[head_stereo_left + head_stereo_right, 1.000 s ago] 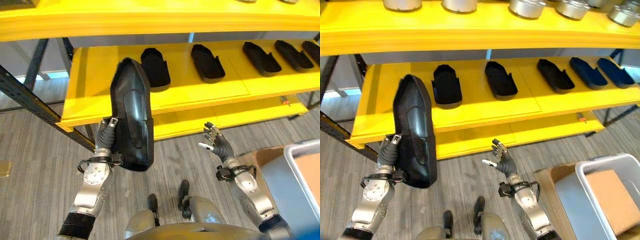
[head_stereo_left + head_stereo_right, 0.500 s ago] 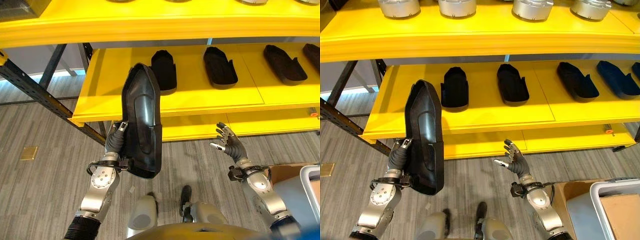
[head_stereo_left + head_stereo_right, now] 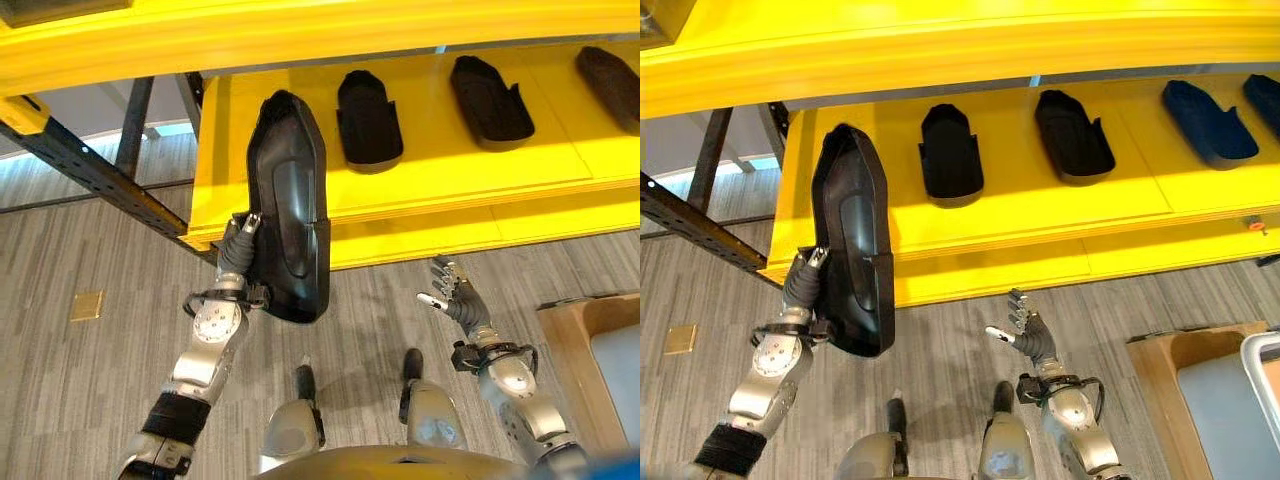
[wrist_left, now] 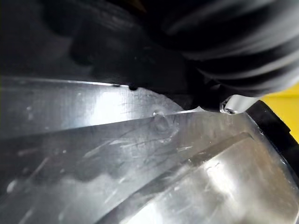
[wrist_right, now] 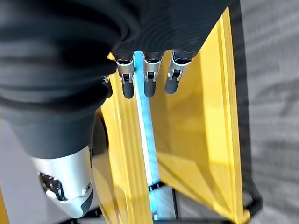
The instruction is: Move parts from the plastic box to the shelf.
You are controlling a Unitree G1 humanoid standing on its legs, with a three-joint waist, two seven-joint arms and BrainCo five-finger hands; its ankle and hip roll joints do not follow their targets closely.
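A long black part (image 3: 288, 205) is gripped by the left hand (image 3: 236, 262) at nine o'clock of the yellow shelf (image 3: 430, 160); the right hand (image 3: 455, 302) is held open at five o'clock.

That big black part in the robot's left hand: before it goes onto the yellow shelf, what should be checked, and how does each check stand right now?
1. Left hand has the black part: ok, held by its left edge.
2. How firmly the fingers grip: cannot tell, they are hidden behind the part.
3. Free spot on the yellow shelf: ok, bare surface left of the nearest placed part.
4. Part resting on the shelf: not ok, it overlaps the front edge, upright.
5. Right hand out of the way: ok, open above the floor.
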